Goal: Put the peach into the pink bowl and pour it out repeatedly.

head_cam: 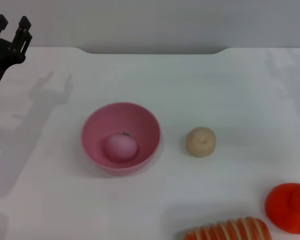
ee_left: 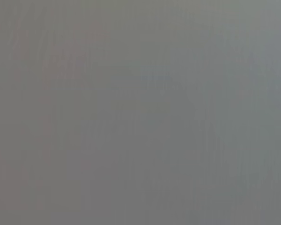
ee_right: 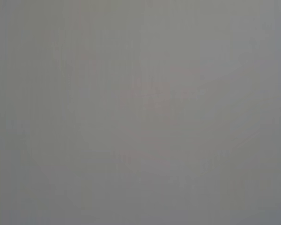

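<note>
Seen from the head camera: left gripper (head_cam: 11,24) raised at the far left edge of the white table (head_cam: 230,90), two dark fingers spread apart, holding nothing. Right gripper nowhere in view; both wrist cameras show only flat grey.

Well off to the right of that gripper and nearer the robot, the pink bowl (head_cam: 92,125) sits upright, mouth facing up. Inside it, resting on the bottom, the peach (head_cam: 120,148), its small dark stem mark pointing up and away from the robot. Round, so no real long axis.

Likely light, hard, smooth plastic, both bowl and fruit; glossy, so prone to slipping. Best taken by the bowl's rim for pouring.

Farther right still: a beige bun (head_cam: 200,141), an orange tangerine (head_cam: 289,207), a striped bread loaf (head_cam: 229,231).
</note>
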Available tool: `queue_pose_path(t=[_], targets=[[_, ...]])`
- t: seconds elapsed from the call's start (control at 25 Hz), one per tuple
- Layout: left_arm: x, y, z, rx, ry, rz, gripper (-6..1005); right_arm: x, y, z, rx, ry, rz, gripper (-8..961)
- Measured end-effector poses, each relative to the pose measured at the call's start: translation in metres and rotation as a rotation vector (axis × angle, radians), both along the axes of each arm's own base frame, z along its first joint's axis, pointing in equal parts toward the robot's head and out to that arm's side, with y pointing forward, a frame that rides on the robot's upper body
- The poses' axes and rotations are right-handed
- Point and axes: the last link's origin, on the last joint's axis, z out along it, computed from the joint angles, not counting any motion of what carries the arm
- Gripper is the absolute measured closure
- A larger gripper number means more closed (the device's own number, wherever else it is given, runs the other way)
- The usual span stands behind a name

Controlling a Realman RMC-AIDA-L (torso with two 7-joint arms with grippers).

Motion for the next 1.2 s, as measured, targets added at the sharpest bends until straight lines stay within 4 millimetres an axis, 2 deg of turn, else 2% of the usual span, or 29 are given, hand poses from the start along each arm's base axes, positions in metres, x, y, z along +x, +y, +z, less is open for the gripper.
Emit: queue_pose_path(t=[0.76, 1.2], targets=[[0.002, 0.005, -0.001, -0.012, 0.01, 0.009, 454, -0.015, 0.01, -0.002, -0.014, 0.005, 0.035, 335], [0.002, 0.005, -0.003, -0.019, 0.018, 0.006, 454, -0.013, 0.009, -0.006, -0.025, 0.015, 0.02, 335]])
